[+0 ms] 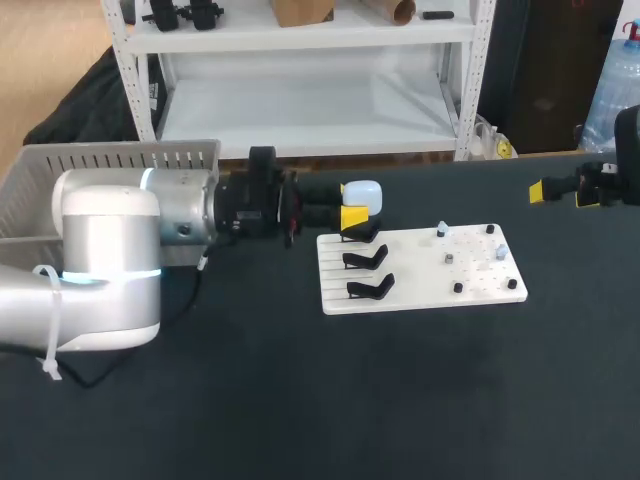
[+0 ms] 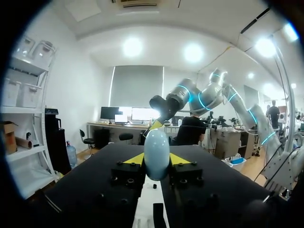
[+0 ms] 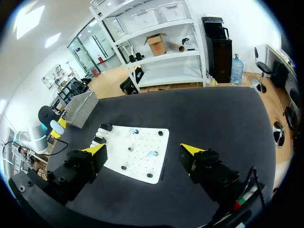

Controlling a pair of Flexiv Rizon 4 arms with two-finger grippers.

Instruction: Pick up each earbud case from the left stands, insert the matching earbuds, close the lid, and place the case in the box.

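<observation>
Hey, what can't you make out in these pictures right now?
Inside of the grey slatted plastic box: head view, hidden by the silver left arm.
Tiny earbuds on the white plastic board: head and right wrist views, too small to tell apart.
Right pincer: head view, its arm cut off by the edge.

Matt black table (image 1: 300,400), faint texture. On it a white board (image 1: 430,285): smooth matt plastic, fine grooves on its stand side. On the board, black stands (image 1: 368,288): plastic, slight sheen. Over the board's far stand, the case (image 1: 361,192): pale, smooth, glossy plastic. The left claw (image 1: 352,204): matt black body, yellow plastic-looking tips. The left arm (image 1: 110,250): satin silver shell. Left of the board, a crate (image 1: 120,158): grey slatted plastic.
</observation>
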